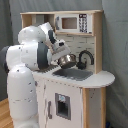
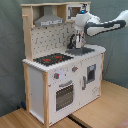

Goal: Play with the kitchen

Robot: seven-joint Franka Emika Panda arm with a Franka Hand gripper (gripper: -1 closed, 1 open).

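In the first exterior view, the white robot arm is filling the first exterior view's left, bending toward the kitchen and hiding its stovetop side. The gripper is hanging over the sink, holding a shiny metal pot that is hanging tilted over the basin. The jaws are clenched on the pot. Right of the pot, the black faucet is arching over the basin, and the microwave is sitting in the upper shelf above it.

In the second exterior view, the kitchen is standing on a wooden floor before a grey-green curtain. On the second exterior view's left, the grey hood is hanging over the black-red stovetop, with the patterned back between them. Below, the oven door is sitting closed under two knobs. Further right, the arm is reaching in from the second exterior view's right edge, its gripper pointing down over the sink.
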